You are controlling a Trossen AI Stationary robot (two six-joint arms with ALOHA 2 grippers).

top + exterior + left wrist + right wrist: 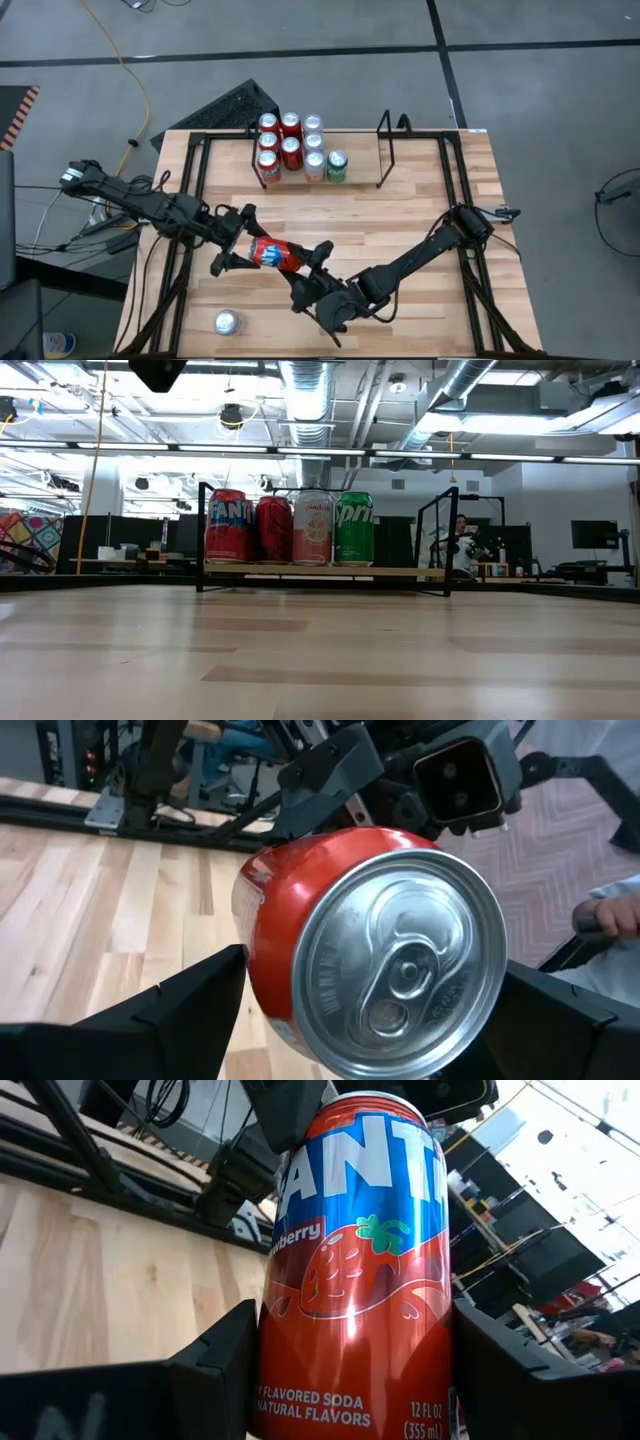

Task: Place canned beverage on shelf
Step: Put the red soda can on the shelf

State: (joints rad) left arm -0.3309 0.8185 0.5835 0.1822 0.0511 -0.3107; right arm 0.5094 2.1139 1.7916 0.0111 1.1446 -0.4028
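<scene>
Red strawberry soda can (273, 253) lying sideways above table centre-front; black wire shelf (385, 150) at back, cans on left half.

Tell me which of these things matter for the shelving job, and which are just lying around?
In the job:
- red Fanta can, between left gripper and right gripper
- shelf, already holding cans
- silver can, still on the table

Lying about:
- black slab
- yellow cable

Two dark jointed arms, black wedge-shaped fingers (215, 1365), trailing cables.

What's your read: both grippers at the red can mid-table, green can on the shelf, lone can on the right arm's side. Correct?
No. The lone can is on the left arm's side, per the high view; the rest holds.
</scene>
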